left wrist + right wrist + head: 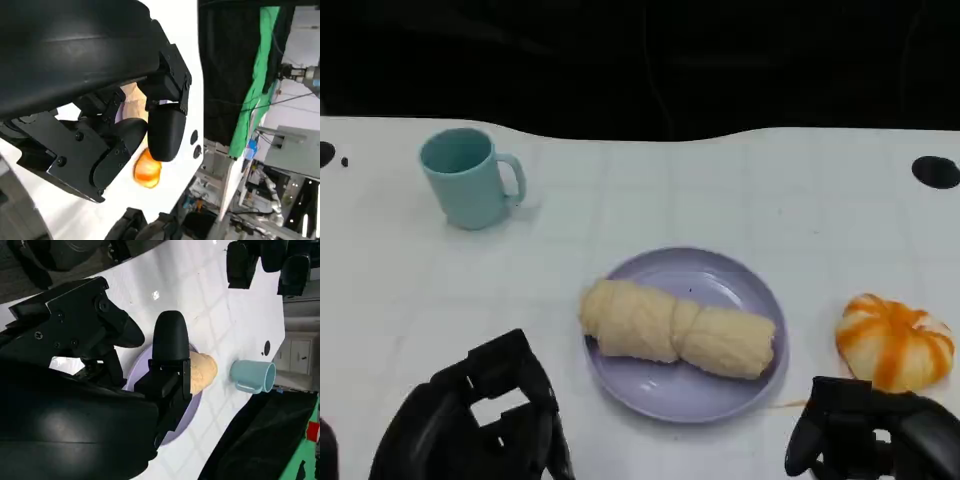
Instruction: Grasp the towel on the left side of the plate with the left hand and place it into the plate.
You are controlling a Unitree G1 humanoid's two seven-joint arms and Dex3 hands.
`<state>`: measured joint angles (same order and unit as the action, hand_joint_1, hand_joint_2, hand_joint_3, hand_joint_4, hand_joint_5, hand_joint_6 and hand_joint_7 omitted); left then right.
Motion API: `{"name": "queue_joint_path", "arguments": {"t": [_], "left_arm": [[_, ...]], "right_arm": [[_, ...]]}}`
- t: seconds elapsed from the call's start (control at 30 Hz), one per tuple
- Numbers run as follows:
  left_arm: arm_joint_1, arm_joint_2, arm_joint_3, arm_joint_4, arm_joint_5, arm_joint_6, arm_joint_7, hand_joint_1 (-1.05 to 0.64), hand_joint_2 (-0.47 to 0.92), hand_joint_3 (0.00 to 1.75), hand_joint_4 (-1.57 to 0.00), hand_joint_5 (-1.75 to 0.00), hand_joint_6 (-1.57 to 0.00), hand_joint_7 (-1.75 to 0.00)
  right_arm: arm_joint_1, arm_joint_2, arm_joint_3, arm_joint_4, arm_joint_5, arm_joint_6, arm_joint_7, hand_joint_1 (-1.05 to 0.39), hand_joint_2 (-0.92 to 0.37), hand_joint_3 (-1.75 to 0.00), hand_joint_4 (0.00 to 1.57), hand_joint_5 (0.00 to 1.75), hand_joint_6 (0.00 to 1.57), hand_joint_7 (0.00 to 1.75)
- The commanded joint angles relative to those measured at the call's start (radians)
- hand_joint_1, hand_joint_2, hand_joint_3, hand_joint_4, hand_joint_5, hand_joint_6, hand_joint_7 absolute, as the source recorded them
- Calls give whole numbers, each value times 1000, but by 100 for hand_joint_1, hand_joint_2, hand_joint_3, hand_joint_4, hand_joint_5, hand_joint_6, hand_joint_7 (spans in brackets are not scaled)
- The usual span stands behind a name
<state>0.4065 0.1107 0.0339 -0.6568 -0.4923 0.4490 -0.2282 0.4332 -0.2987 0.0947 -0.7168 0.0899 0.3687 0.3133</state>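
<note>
Our left hand [470, 420], black and many-fingered, hovers at the near left edge of the white table [720, 190], its fingers closed and holding nothing; it is clear of the plate and touches no object we can see. In the left wrist view the same hand [125, 135] shows its dark fingers closed in front of the camera, with a sliver of pale cloth and the orange shape visible past them. Our right hand [875, 430] hovers at the near right edge, fingers loosely apart and empty, just in front of the orange-and-white striped, pumpkin-shaped soft object [895, 342].

We see the cream-coloured rolled towel [675, 330] already lying in the round lavender plastic plate [720, 395], stretched across it from left to right, its left end hanging slightly over the plate's left rim. The right wrist view shows that towel [202, 371] on the plate [187, 412] beyond our right hand [150, 375].

Farther back on the left of the table stands a light teal mug [470, 178], upright, its handle turned toward the right, well apart from the plate. The same mug [252, 376] appears in the right wrist view beyond the towel.
</note>
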Motion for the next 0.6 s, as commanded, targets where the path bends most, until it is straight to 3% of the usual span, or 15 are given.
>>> {"name": "queue_joint_path", "arguments": {"t": [0.03,0.6], "left_arm": [[-6,6,19,-3,-55,66,29,-9,51,137,-85,-175,-67,-173],[-37,10,36,22,-81,142,58,-9,52,135,-85,-175,-72,-170]], "right_arm": [[7,1,-13,14,7,-28,-2,-5,-61,-111,73,175,63,148],[17,44,-12,42,18,-80,-19,0,-62,-113,72,175,61,149]]}}
